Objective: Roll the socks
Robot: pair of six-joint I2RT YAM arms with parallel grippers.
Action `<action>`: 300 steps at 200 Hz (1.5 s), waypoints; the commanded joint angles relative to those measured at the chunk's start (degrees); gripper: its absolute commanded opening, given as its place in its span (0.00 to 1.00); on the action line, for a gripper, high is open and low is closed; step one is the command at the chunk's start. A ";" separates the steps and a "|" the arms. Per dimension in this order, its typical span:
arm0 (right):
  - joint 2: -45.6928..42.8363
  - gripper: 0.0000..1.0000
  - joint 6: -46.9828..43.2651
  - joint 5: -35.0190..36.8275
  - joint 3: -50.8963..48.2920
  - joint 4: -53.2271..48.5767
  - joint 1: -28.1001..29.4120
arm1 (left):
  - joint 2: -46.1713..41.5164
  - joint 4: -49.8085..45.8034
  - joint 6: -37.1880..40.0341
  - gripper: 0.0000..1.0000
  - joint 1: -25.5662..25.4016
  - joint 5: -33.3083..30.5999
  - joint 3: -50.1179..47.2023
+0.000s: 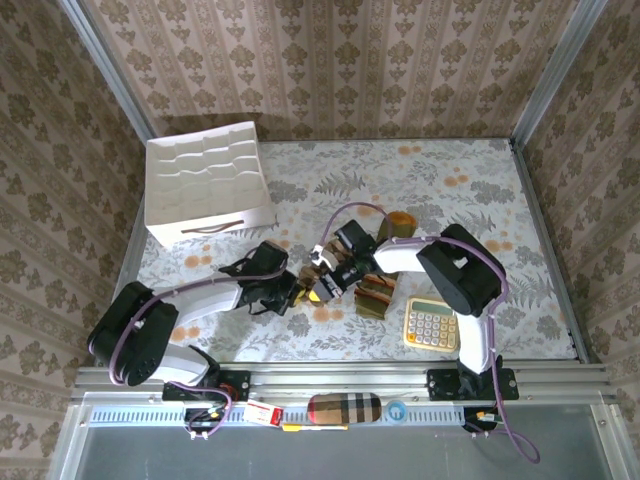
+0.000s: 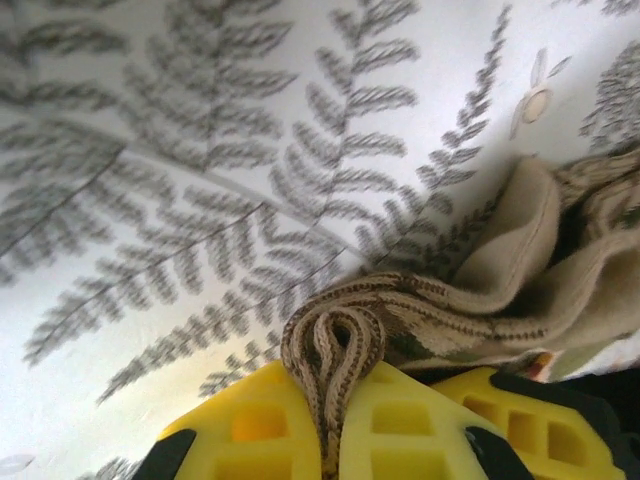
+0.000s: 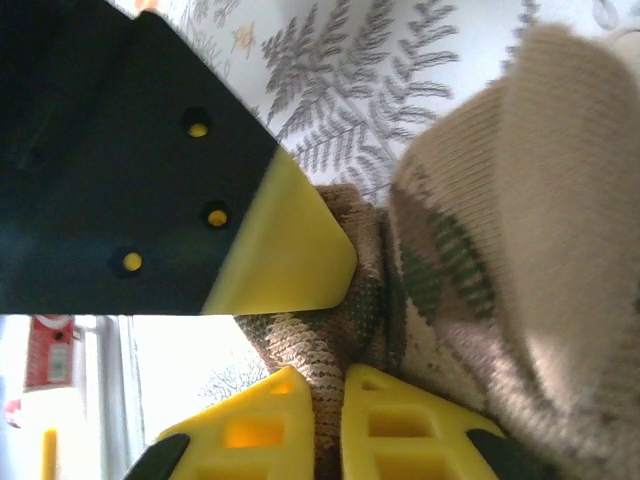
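Argyle sock (image 2: 480, 300): bunched on the mid-table (image 2: 200, 150), spanning the gap between both grippers. Left gripper (image 2: 333, 400) is clenched on a looped fold of the knit; right gripper (image 3: 325, 400) is slightly open around the fabric close beside it, probably so that two anchors keep the sock taut for rolling. Olive sock (image 1: 378, 296) waits just beside, beneath the right arm, near a calculator (image 1: 432, 323)

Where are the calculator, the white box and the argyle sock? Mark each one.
calculator (image 1: 432, 323), top external view, keypad.
white box (image 1: 205, 172), top external view, ribbed top.
argyle sock (image 2: 330, 350), left wrist view, pinched fold.
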 commanded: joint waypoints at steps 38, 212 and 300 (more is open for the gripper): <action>-25.88 0.51 -12.71 39.24 -21.87 18.18 12.07 | 3.54 -28.48 -2.92 0.00 -1.74 -1.36 6.59; -9.56 0.08 -25.17 72.88 -13.97 12.91 31.76 | 6.57 -28.50 1.36 0.04 0.78 0.17 10.70; -11.30 0.00 -8.54 31.16 -16.93 4.46 14.23 | -11.40 -15.63 5.29 0.69 8.33 -4.62 1.34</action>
